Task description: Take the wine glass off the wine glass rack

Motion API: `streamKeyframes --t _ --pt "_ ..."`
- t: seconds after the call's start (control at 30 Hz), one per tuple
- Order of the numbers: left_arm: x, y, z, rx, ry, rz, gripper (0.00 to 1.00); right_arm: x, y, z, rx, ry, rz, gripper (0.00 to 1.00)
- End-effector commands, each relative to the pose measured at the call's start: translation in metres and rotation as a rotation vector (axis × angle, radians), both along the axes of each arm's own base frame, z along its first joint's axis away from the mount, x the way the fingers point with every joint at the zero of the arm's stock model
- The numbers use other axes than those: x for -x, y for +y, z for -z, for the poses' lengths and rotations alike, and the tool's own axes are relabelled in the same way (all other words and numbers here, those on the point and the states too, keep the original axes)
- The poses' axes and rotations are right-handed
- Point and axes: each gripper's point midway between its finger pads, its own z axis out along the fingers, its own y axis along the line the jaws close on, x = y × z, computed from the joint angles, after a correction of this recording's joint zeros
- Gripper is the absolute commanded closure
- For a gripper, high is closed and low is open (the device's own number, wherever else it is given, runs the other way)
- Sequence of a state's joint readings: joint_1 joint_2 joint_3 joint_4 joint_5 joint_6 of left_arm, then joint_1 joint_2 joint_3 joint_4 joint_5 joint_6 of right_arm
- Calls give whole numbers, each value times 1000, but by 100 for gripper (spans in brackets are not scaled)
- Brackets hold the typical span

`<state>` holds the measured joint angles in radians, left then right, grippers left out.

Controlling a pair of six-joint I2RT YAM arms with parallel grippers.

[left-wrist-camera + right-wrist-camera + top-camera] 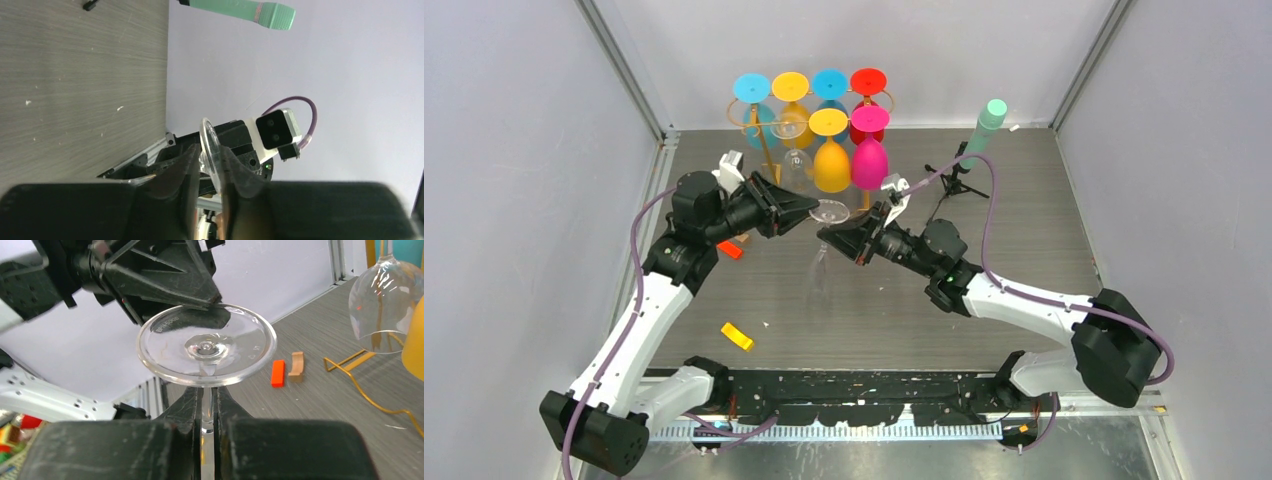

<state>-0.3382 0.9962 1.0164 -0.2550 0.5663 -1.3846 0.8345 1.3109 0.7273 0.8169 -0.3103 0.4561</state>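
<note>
The clear wine glass (820, 275) hangs upside down above the middle of the table, off the rack, with its foot on top. My left gripper (812, 211) is opening around the rim of the foot (210, 142), which sits edge-on between its fingers (187, 165). My right gripper (826, 238) is shut on the stem just under the foot (207, 347). The gold wire wine glass rack (769, 150) stands at the back with several coloured glasses and one clear glass (380, 305) hanging from it. Its wavy base (360, 385) shows in the right wrist view.
A black tripod with a green cylinder (989, 125) stands at the back right. An orange block (730, 250) and a yellow block (737, 337) lie at the left. The orange block (278, 373) and a tan block (297, 364) lie near the rack's base. Grey walls enclose three sides.
</note>
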Motion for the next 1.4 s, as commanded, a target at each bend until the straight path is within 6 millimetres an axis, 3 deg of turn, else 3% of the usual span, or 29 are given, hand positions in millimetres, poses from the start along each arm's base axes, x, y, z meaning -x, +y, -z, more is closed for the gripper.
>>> streamKeyframes --t 0.0,0.1,0.23,0.4,0.5,0.6,0.73,0.9,1.07,1.37 --pt "15 -5 -14 9 -98 64 65 -18 -22 -58 -246 -13 145 100" --pt "12 0 -5 -27 -98 30 39 -26 -38 -68 -323 17 224 100" --pt "7 7 15 -91 -80 -19 19 -40 -66 -73 -404 69 372 100" --pt "6 15 27 -140 -103 -52 7 -61 -111 -62 -448 169 618 100" --pt "6 21 29 -190 -145 -70 1 -62 -136 -63 -531 257 703 100" --pt "6 23 29 -200 -198 -78 0 -64 -154 -59 -607 346 769 100" --pt "9 14 26 -142 -231 -36 0 -59 -162 -68 -755 454 726 100" --pt "13 2 14 -57 -246 30 2 -61 -156 -70 -783 535 701 100" --pt "17 1 -4 14 -230 29 15 -65 -150 -60 -786 582 697 100" --pt "22 -2 -10 93 -151 39 31 -71 -129 -52 -853 664 602 100"
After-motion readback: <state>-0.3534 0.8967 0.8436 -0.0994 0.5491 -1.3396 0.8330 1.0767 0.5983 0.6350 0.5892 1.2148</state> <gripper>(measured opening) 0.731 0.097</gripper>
